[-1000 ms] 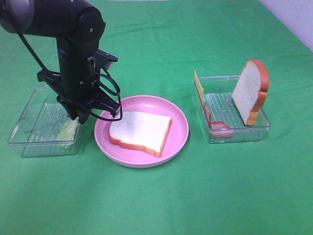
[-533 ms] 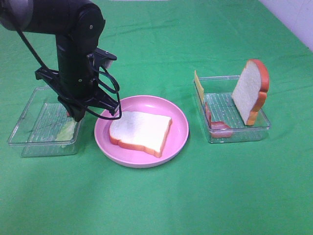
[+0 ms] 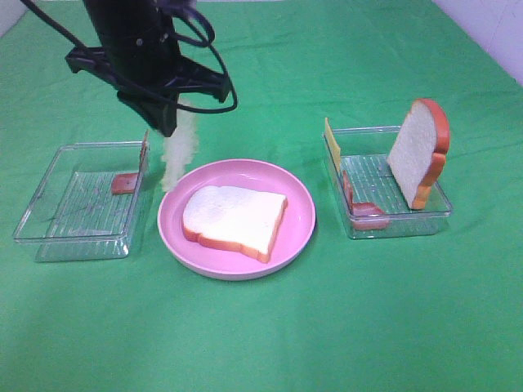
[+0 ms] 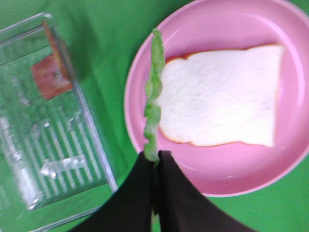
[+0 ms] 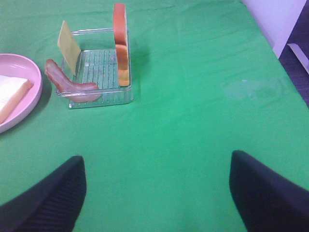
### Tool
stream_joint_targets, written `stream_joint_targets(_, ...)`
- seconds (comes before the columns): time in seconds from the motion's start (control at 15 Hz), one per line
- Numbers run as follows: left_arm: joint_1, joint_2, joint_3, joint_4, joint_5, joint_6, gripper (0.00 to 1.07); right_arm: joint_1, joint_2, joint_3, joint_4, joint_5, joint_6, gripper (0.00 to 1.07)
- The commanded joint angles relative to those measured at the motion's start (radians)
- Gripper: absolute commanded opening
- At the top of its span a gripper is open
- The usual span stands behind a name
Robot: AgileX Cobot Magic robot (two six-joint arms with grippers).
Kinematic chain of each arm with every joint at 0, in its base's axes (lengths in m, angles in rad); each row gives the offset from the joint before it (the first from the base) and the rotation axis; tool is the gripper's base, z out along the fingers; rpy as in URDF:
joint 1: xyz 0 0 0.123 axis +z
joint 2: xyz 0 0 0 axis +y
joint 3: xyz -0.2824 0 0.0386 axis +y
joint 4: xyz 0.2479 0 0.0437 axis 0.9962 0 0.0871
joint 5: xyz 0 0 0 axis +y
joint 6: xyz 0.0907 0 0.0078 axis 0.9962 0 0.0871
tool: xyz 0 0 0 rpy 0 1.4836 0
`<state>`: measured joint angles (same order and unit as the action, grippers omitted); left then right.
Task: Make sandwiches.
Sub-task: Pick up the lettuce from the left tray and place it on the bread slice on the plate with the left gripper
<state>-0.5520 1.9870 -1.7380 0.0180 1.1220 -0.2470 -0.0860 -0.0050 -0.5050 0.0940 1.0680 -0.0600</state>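
Front cloth (image 3: 261, 335) open; upright bread slice (image 3: 418, 155) crowds right tray (image 3: 409, 222); lettuce (image 3: 179, 151) hangs beside plate (image 3: 301, 235).

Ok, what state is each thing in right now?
Lettuce: hanging from shut left jaws.
Plate bread: lying flat.
Tray bread: standing upright.
Cheese: standing on edge.
Right bacon: lying, one end raised.
Right jaws: open, empty.

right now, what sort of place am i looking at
Likely a robot test bench, not a kitchen: everything sits on a green cloth, toy bread and bacon stand in clear trays, and the left tool holds lettuce near a pink plate.
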Motion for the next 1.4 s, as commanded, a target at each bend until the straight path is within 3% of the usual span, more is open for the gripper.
stream_joint_targets(0.07,-0.004,-0.006,-0.015,-0.186,-0.077,0.114,0.00,-0.006,-0.013,0.001,-0.003,-0.008,-0.012,0.77)
stream_joint_targets(0.13,-0.004,0.012,-0.015,-0.338,-0.117,0.209,0.00,-0.006,-0.013,0.001,-0.003,-0.008,-0.012,0.77)
stream_joint_targets(0.2,-0.004,0.028,-0.015,-0.409,-0.122,0.247,0.00,-0.006,-0.013,0.001,-0.003,-0.008,-0.012,0.77)
stream_joint_targets(0.33,-0.004,0.060,-0.015,-0.484,-0.119,0.286,0.00,-0.006,-0.013,0.001,-0.003,-0.008,-0.012,0.77)
stream_joint_targets(0.6,-0.004,0.156,-0.015,-0.521,-0.110,0.286,0.00,-0.006,-0.013,0.001,-0.003,-0.008,-0.012,0.77)
stream_joint_targets(0.8,-0.002,0.192,-0.015,-0.464,-0.105,0.298,0.00,-0.006,-0.013,0.001,-0.003,-0.008,-0.012,0.77)
stream_joint_targets(1.2,-0.002,0.197,-0.015,-0.198,-0.078,0.111,0.00,-0.006,-0.013,0.001,-0.003,-0.008,-0.012,0.77)
stream_joint_targets(1.33,-0.002,0.197,-0.015,-0.196,-0.079,0.110,0.00,-0.006,-0.013,0.001,-0.003,-0.008,-0.012,0.77)
stream_joint_targets(1.4,-0.002,0.199,-0.015,-0.197,-0.089,0.110,0.06,-0.006,-0.013,0.001,-0.003,-0.008,-0.012,0.77)
